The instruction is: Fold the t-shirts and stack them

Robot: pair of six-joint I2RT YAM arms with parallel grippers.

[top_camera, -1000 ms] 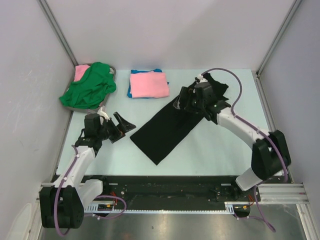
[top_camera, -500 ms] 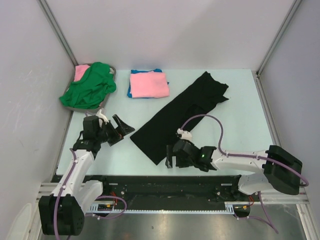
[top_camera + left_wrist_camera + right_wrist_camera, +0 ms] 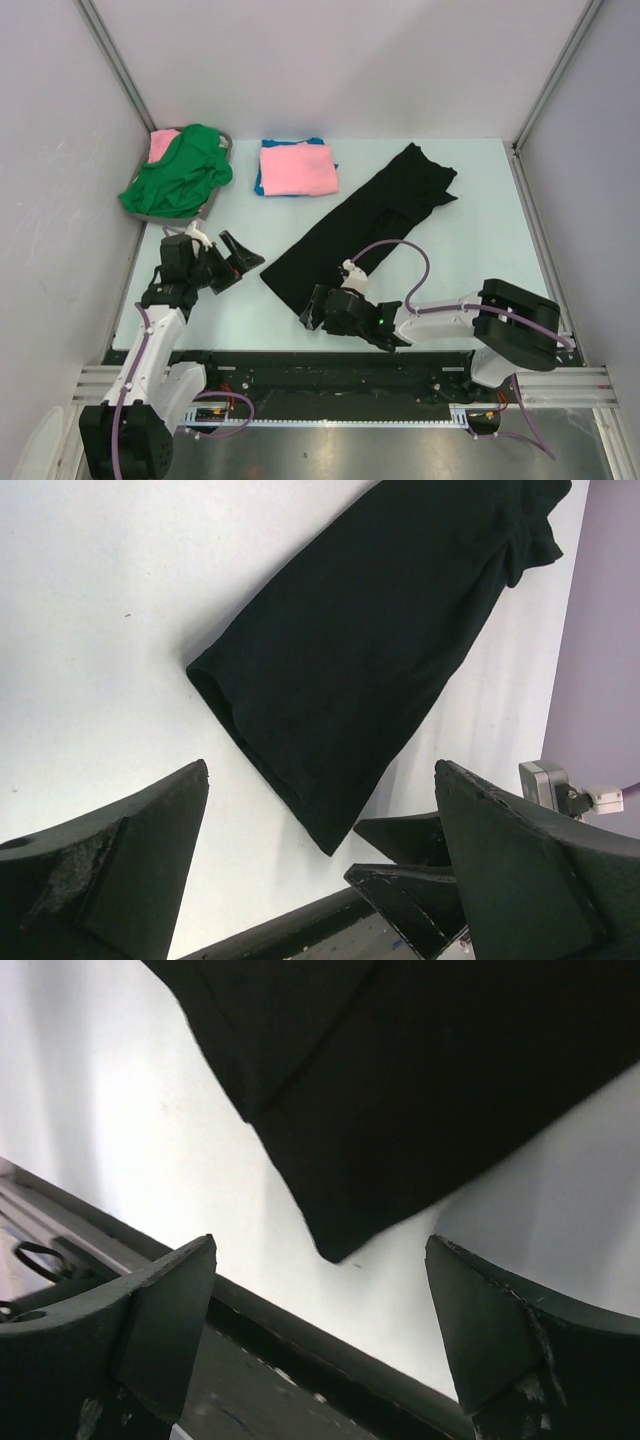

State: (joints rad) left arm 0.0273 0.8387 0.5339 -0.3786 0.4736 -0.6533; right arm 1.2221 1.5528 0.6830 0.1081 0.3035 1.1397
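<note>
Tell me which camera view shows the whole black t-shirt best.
The top external view: the black t-shirt lies there almost complete, from near corner to bunched far end. The left wrist view cuts it off at the top edge. The right wrist view shows only the near corner.

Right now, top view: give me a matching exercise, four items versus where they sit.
1. black t-shirt
2. green t-shirt
3. folded pink t-shirt
4. right gripper

A. stacked on the blue t-shirt, far centre
B. open, at the black cloth's near corner
C. heaped at far left
D. laid out diagonally across the middle

Pairs: 1-D, 2-C, 3-A, 4-B.
</note>
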